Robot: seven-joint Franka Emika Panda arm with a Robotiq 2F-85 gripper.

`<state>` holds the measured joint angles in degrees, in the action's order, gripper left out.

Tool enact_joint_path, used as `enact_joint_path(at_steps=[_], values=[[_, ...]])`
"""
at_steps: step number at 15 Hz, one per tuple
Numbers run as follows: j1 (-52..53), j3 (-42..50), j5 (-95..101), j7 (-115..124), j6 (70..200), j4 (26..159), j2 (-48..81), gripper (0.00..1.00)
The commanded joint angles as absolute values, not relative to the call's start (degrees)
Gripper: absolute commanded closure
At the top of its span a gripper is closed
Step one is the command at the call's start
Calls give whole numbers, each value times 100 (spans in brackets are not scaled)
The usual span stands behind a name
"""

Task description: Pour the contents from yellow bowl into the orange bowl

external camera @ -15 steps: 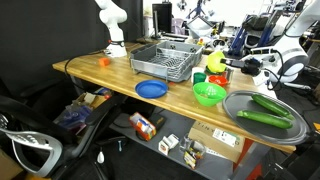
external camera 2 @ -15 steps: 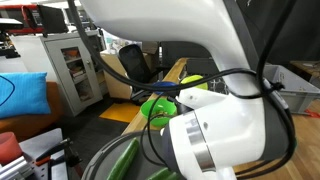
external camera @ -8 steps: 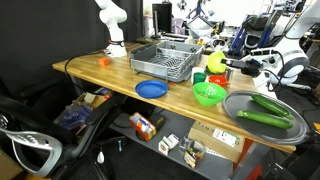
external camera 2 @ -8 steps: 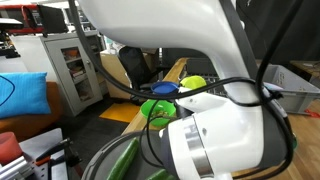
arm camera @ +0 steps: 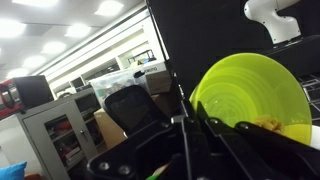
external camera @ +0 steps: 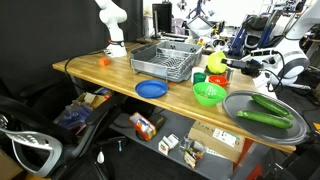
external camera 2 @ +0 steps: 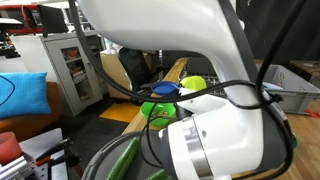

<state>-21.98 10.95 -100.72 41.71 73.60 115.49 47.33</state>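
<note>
My gripper [arm camera: 190, 105] is shut on the rim of the yellow bowl [arm camera: 255, 90]. In the wrist view the bowl's inside faces the camera, and a pale yellow lump [arm camera: 270, 125] lies at its lower edge. In an exterior view the yellow bowl [external camera: 215, 62] hangs tilted above the table, beside the dish rack, on the black gripper [external camera: 233, 66]. The red-orange bowl [external camera: 217, 78] stands just under it. In an exterior view the white arm hides most of the scene; only part of the yellow bowl [external camera 2: 192, 83] shows.
On the table are a grey dish rack [external camera: 165, 60], a blue plate [external camera: 151, 89], a green bowl [external camera: 209, 94], and a grey tray [external camera: 262, 120] with two cucumbers [external camera: 266, 117]. A small orange lump [external camera: 102, 61] lies at the far end. Boxes fill the shelf below.
The gripper has stayed in place, and the yellow bowl sits at the same height in an exterior view. The grip is unchanged.
</note>
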Motion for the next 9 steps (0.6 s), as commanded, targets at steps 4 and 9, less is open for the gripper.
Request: enact_joint_path(at_steps=[4, 9], values=[[-2265, 1068, -10334, 4310, 7101, 11374, 4979, 99], [-2280, 1039, -10476, 4357, 6985, 11238, 5148, 99]])
